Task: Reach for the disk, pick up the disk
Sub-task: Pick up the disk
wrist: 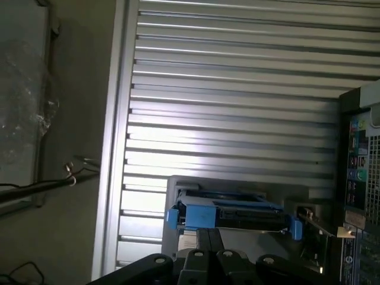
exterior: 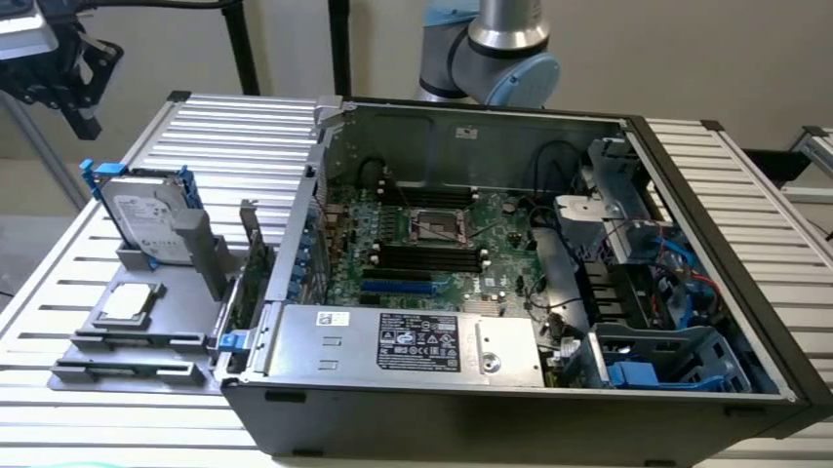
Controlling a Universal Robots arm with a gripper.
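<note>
Disk [exterior: 143,210]: one. Silver-grey drive with a white label in a blue caddy, standing upright on edge in a grey holder [exterior: 182,261] on the surface [exterior: 234,127], at the exterior view's left, just beside the computer case [exterior: 521,419].

Tool [exterior: 86,119]: one. Black, fingers closed together and gripping nothing. It hangs in the air above the surface's far corner on the exterior view's left, well apart from the disk.

Exterior view, items counted:
- one robot arm [exterior: 501,44], behind the case
- one open case, with a green motherboard [exterior: 443,244] inside
- one large silver box [exterior: 326,341] with a black label, along the case's near side
- one small square silver chip [exterior: 131,302], lying flat on a grey tray in front of the disk

Wrist view, items counted:
- one disk [wrist: 228,215], seen from above along its top edge, blue caddy tabs at both ends
- one tool [wrist: 209,234], its closed fingers in line with the disk but apart from it
- one slatted metal surface [wrist: 237,89] beyond the disk
- one case panel [wrist: 359,178] with ports, beside the disk
- one strip of floor [wrist: 77,89], crossed by what seems to be a thin cable
</note>
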